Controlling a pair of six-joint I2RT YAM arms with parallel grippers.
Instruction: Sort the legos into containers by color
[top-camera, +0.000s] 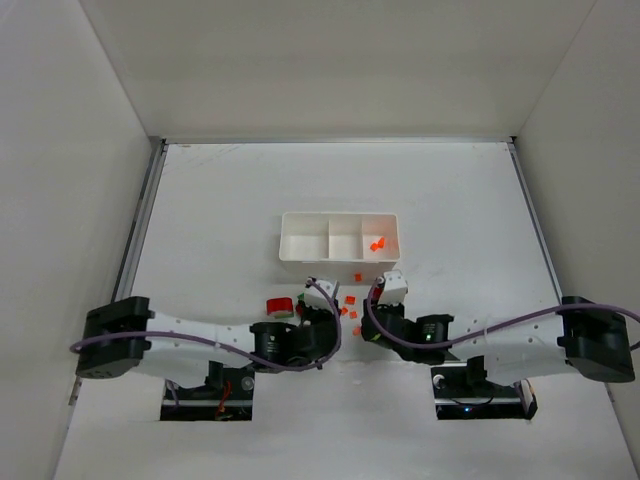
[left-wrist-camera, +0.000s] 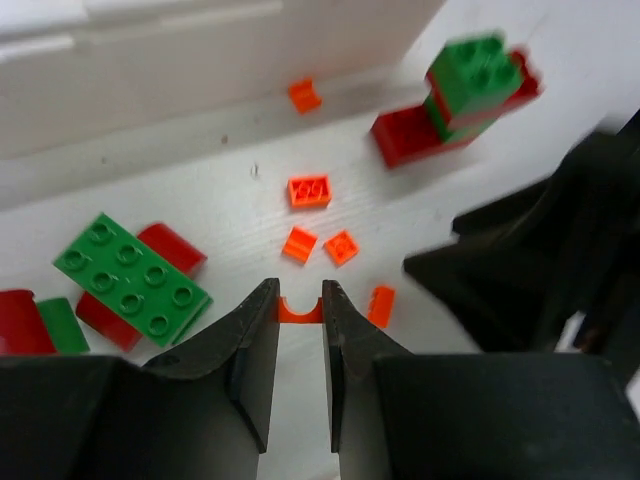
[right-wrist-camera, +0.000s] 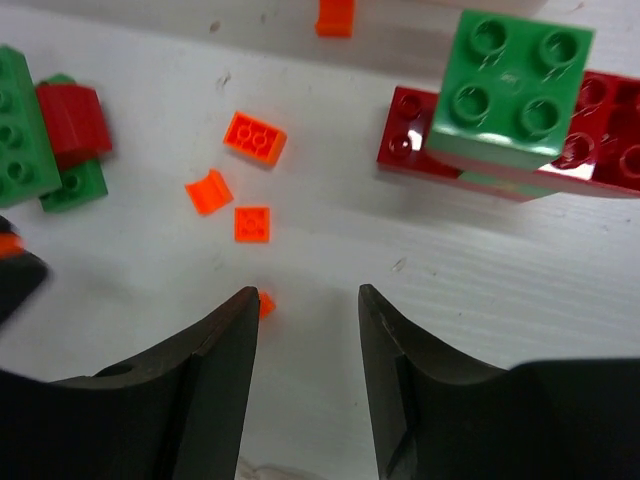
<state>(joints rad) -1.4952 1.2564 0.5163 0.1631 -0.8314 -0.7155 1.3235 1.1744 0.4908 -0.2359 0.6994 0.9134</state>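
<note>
White, faintly grained table (right-wrist-camera: 330, 250) inside plain white walls (top-camera: 330, 60); left tool (left-wrist-camera: 300, 292) clamped on glossy orange piece (left-wrist-camera: 300, 313), right tool (right-wrist-camera: 308, 300) apart.

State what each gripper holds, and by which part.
Left gripper pinches a tiny orange piece by its opposite sides. Right gripper holds nothing.

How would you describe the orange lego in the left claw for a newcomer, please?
Find the white tray, then the legos scattered before it. Of the tiny orange ones, only this arched piece sits pinched between the black fingers of the left claw.
</note>
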